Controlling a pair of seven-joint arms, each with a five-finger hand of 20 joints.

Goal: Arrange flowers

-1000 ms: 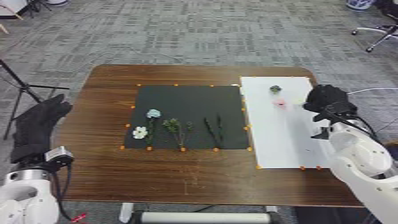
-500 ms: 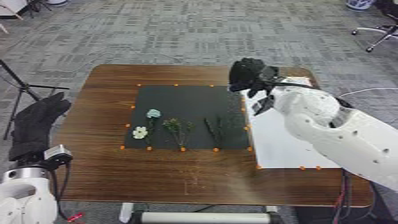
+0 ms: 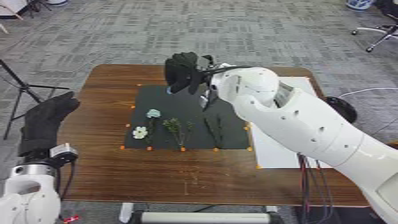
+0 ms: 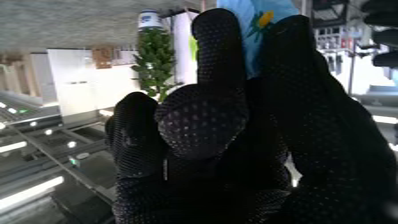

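Hovering above the far edge of the black mat [image 3: 151, 101], the right hand [image 3: 183, 75] has its fingers drawn in narrow around a pale blue piece [image 4: 273, 10]. The right wrist view shows a yellow tulip shape [image 4: 265, 19] on that piece, which seems to be pinched, though the black glove hides much of the grip. On the mat, the light blue flower [image 3: 154, 113] stands out at the left side, with the white flower [image 3: 139, 133] just nearer the robot. Leafy sprigs [image 3: 173, 125] lie right of them, then dark green stems [image 3: 213, 131]. A white sheet [image 3: 271, 152] lies right of the mat on the brown worktop [image 3: 115, 175], partly beneath the right arm. The left hand [image 3: 44, 122] is beside the worktop's left edge, fingers relaxed and extended.
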